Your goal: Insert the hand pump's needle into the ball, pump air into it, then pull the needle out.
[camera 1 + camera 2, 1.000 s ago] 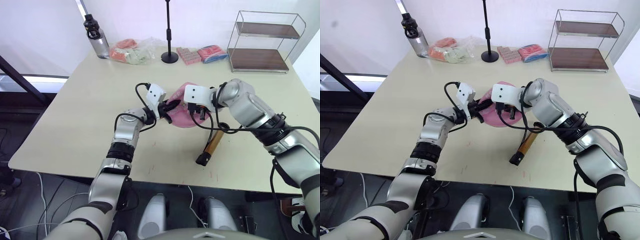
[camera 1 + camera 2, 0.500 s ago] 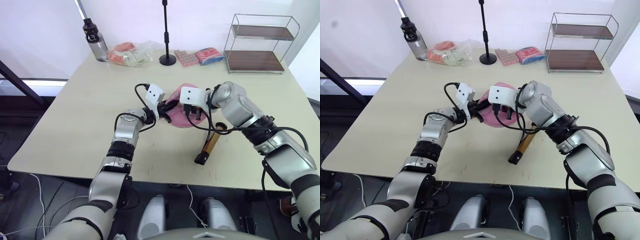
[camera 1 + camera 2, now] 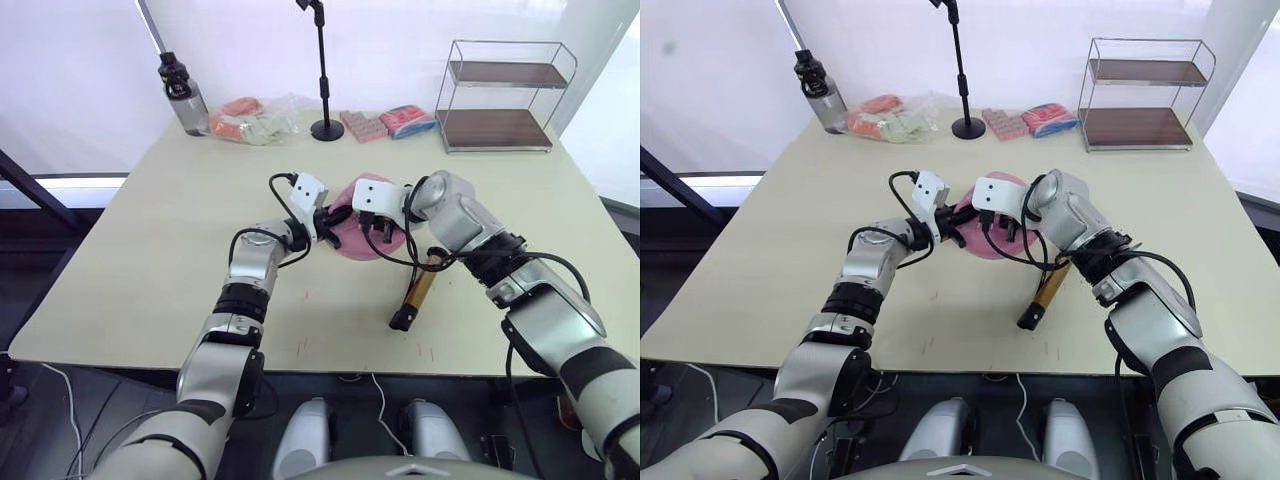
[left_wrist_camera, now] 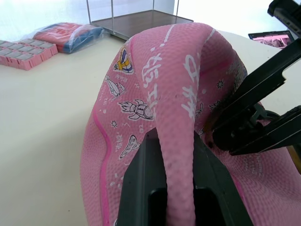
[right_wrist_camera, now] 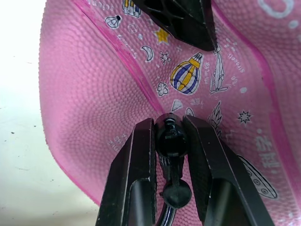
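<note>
The ball, pink and partly flattened, sits near the middle of the surface with both sets of jaws on it. The left gripper has its jaws clamped on a raised fold of the ball's skin; the pink ridge runs up between the two black fingers, with rocket and cartoon prints just beyond them. The right gripper has its jaws closed on the small black fitting of the needle, which is pressed against the ball's dimpled skin; whether the pin itself has gone in cannot be told, since the fitting hides it. Just beyond those jaws lie a striped balloon print and a star, and past them one black finger of the left gripper rests on the ball.

From the fitting a thin black hose loops away from the right jaws to the hand pump, whose bronze barrel lies flat on the surface beside the ball, on the robot's right.

Well beyond both jaws, along the far edge of the surface, stand a dark bottle, a clear bag of packets, a black stand, more packets and a wire shelf.
</note>
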